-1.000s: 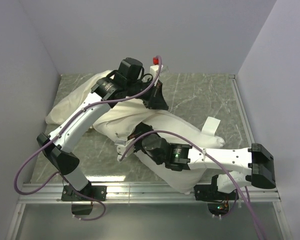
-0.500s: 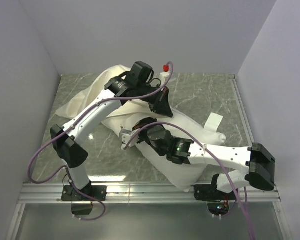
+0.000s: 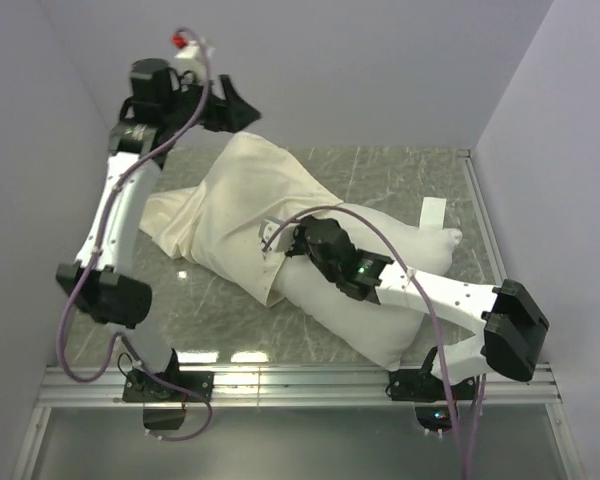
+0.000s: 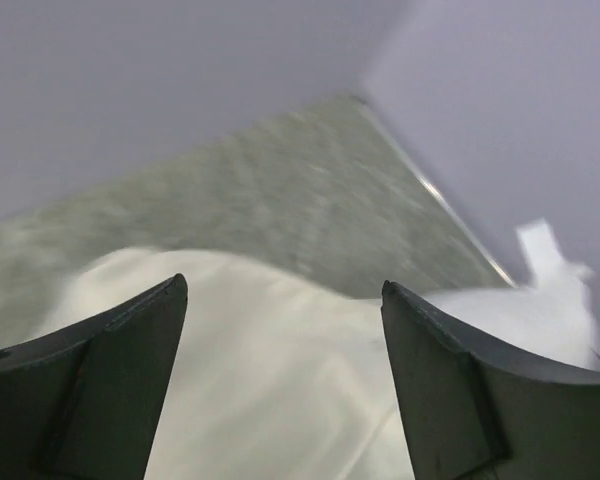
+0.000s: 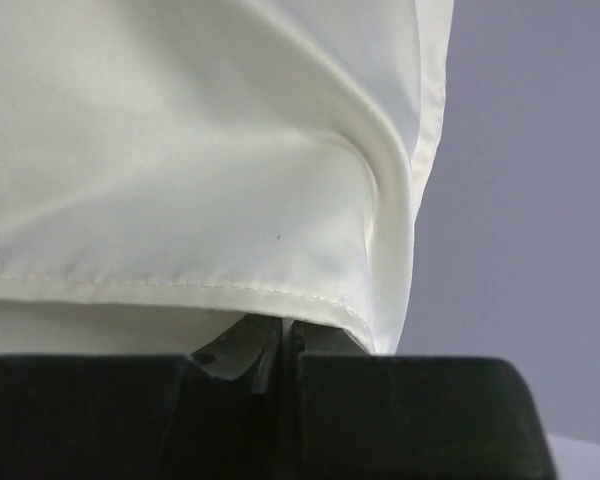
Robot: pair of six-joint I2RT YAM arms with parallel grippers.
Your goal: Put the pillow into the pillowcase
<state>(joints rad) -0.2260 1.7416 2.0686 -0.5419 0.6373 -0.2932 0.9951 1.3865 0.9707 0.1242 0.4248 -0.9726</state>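
Note:
The cream pillowcase point(image 3: 230, 195) lies wrinkled across the left middle of the table, draped over the far-left end of the plump white pillow point(image 3: 380, 300). The pillow's tag point(image 3: 432, 212) points toward the back right. My left gripper point(image 3: 242, 108) is raised high at the back left, open and empty. From the left wrist, its fingers point(image 4: 90, 385) stand wide apart above the pillowcase point(image 4: 260, 370), with the pillow point(image 4: 540, 310) to the right. My right gripper point(image 3: 280, 238) sits at the pillowcase's right edge. Its jaws point(image 5: 288, 335) are shut, the tips hidden under the stitched hem point(image 5: 230, 290).
Grey walls close in the marble-patterned table point(image 3: 400, 175) at the left, back and right. A metal rail point(image 3: 300, 378) runs along the near edge. Purple cables loop off both arms. The right arm point(image 3: 430, 295) lies over the pillow.
My left gripper has opened, let go of the pillowcase and swung up to the back left. The pillowcase has dropped and now lies spread over the pillow's end. The right gripper stays shut.

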